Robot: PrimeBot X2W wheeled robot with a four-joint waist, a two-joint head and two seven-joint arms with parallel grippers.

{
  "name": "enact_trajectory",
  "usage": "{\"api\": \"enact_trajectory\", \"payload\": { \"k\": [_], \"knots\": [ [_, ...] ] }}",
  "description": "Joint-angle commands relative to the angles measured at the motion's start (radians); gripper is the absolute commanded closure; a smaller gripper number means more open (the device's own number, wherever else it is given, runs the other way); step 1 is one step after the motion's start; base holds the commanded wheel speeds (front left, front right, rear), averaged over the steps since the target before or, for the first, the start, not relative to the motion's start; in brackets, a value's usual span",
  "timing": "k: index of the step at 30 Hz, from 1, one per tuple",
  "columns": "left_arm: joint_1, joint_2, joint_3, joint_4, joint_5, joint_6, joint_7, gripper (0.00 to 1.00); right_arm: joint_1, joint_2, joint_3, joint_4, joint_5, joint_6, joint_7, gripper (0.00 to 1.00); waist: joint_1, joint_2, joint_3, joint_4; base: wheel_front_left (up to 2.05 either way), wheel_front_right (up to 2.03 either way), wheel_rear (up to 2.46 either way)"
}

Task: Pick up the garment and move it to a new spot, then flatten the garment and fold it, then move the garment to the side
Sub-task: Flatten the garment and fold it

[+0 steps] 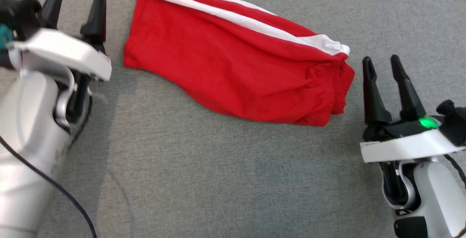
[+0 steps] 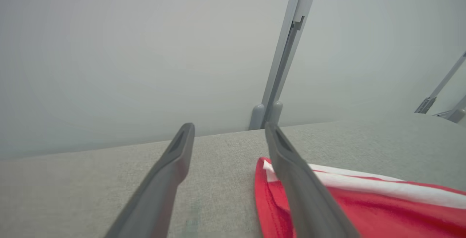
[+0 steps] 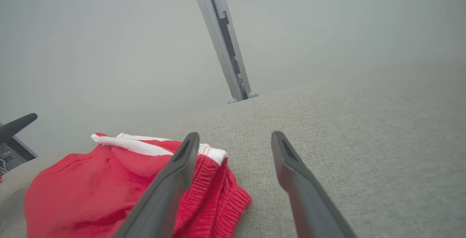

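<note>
Reporting both sets of jaws spread wide, gripping nothing. Left jaws sit at the far left of the grey fabric-covered desk [image 1: 204,179], fingers [image 1: 97,8] near the hem end of the folded red shorts with white side stripes [image 1: 233,67], with a strip of bare desk between them. Right jaws are at the near right, fingers [image 1: 371,92] just beside the gathered elastic waistband [image 1: 338,92], apart from it.

The shorts lie flat on the desk between my two arms, running diagonally, stripes along the far edge. In the left wrist view one finger [image 2: 302,194] overlaps the shorts' corner; cannot tell if it touches.

Surroundings:
- A grey upright post [image 2: 287,48] stands at the desk's far edge, pale wall [image 2: 109,48] behind it.
- A black cable [image 1: 54,187] loops beside my left forearm.
- A green light [image 1: 428,122] glows on my right wrist.
- A dark fingertip [image 3: 16,125] pokes in at the left edge of the right wrist view.
</note>
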Motion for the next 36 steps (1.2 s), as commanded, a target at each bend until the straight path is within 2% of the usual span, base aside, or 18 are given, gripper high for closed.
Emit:
{"api": "enact_trajectory", "payload": {
  "k": [1,8,9,13,18,23,31,33,36],
  "knots": [
    [0.047,0.009,0.009,-0.041,0.016,0.034,-0.022,0.00,0.021,-0.002,-0.026,-0.020,-0.050,0.000,-0.010,0.00,0.0000,0.0000,-0.023,0.021,0.00,0.00,0.00],
    [0.308,0.037,0.076,-0.328,0.087,0.187,-0.067,0.00,0.101,0.022,-0.101,-0.083,-0.216,0.000,-0.015,0.00,0.0000,0.0000,-0.083,0.047,0.00,0.00,0.00],
    [0.308,0.037,0.076,-0.328,0.087,0.187,-0.067,0.00,0.101,0.022,-0.101,-0.083,-0.216,0.000,-0.015,0.00,0.0000,0.0000,-0.083,0.047,0.00,0.00,0.00],
    [0.465,0.049,0.097,-0.471,0.147,0.265,-0.068,0.00,0.147,0.028,-0.121,-0.093,-0.263,0.000,-0.016,0.00,0.0000,0.0000,-0.124,0.053,0.00,0.00,0.00],
    [0.605,0.056,0.080,-0.582,0.200,0.328,-0.068,0.00,0.203,0.036,-0.142,-0.091,-0.296,0.000,-0.016,0.00,0.0000,0.0000,-0.169,0.061,0.00,0.00,0.00],
    [0.651,0.061,0.061,-0.610,0.207,0.344,-0.049,0.00,0.234,0.039,-0.153,-0.087,-0.308,0.000,-0.016,0.00,0.0000,0.0000,-0.188,0.067,0.00,0.00,0.00],
    [0.636,0.074,0.051,-0.605,0.204,0.334,-0.029,0.00,0.240,0.043,-0.154,-0.087,-0.303,0.000,-0.012,0.00,0.0000,0.0000,-0.189,0.058,0.00,0.00,0.00],
    [0.618,0.079,0.048,-0.603,0.207,0.327,-0.023,0.00,0.237,0.044,-0.154,-0.089,-0.300,0.000,-0.010,0.00,0.0000,0.0000,-0.183,0.056,0.00,0.00,0.00],
    [0.564,0.080,0.033,-0.591,0.201,0.293,0.000,0.00,0.225,0.046,-0.155,-0.092,-0.297,0.000,-0.009,0.00,0.0000,0.0000,-0.165,0.052,0.00,0.00,0.00]
  ]
}}
